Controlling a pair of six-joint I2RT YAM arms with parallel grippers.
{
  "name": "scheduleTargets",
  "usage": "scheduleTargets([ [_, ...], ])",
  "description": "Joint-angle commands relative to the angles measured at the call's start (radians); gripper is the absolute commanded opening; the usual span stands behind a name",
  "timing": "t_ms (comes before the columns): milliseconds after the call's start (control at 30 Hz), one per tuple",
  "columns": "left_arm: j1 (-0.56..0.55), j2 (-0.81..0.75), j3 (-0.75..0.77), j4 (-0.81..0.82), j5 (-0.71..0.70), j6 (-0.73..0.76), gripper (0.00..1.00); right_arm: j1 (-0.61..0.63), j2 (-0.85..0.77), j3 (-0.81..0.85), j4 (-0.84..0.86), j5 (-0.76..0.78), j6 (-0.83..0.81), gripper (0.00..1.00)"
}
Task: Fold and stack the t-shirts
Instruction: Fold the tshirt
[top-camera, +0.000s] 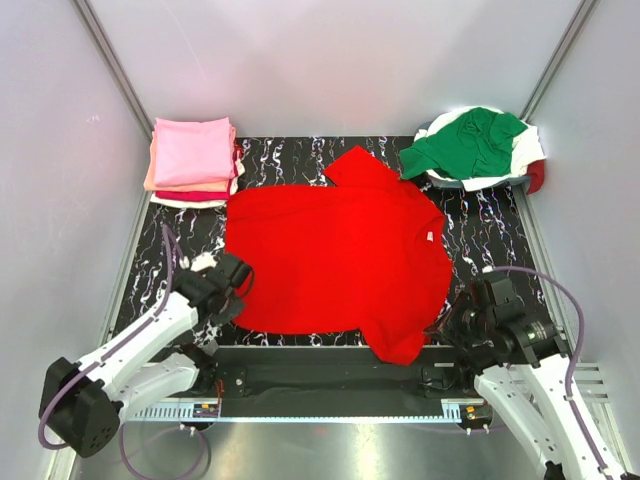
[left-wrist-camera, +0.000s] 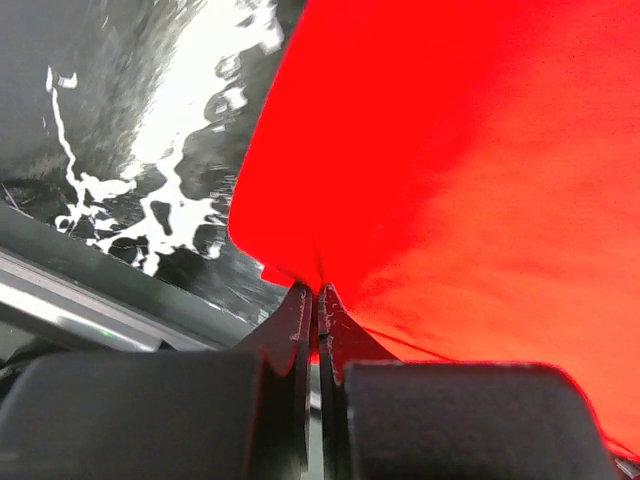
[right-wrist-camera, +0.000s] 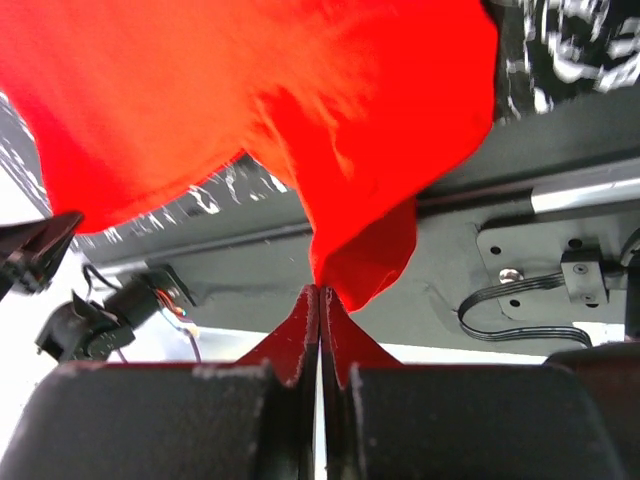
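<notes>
Both end effectors (left-wrist-camera: 318, 290) (right-wrist-camera: 319, 288) tight on red t-shirt (top-camera: 340, 250)

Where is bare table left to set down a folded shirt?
Bare table: right of the bright red t-shirt, below the basket with the green t-shirt; a strip left of it, below the folded stack. Crowded: the centre and near edge, where left gripper and right gripper pinch it.

free: far table (top-camera: 290, 160) strip between folded stack (top-camera: 192, 160) and basket (top-camera: 462, 183) | blocked: red t-shirt (top-camera: 335, 255) covers centre

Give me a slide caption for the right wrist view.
Right pincer shut on a hanging fold of the bright red cloth t-shirt.
</notes>
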Motion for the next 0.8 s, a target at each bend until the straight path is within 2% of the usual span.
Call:
scheduleTargets([
  [0,0.006,0.001,0.147,-0.058,0.001,0.064,0.0,0.003,0.08,0.127,0.028,0.114,-0.022,0.0],
  [67,0.037,0.01,0.19,-0.063,0.018,0.118,0.0,0.002,0.141,0.185,0.081,0.138,-0.058,0.0],
  [167,0.106,0.038,0.244,-0.032,0.066,0.215,0.0,0.002,0.316,0.283,0.159,0.178,-0.107,0.0],
  [400,0.267,0.209,0.374,0.069,0.147,0.408,0.0,-0.012,0.632,0.533,0.309,0.329,-0.223,0.0],
  [533,0.331,0.315,0.457,0.116,0.187,0.492,0.0,-0.046,0.77,0.642,0.406,0.308,-0.261,0.0],
  [767,0.397,0.534,0.53,0.17,0.259,0.569,0.0,-0.066,0.977,0.762,0.48,0.302,-0.304,0.0],
])
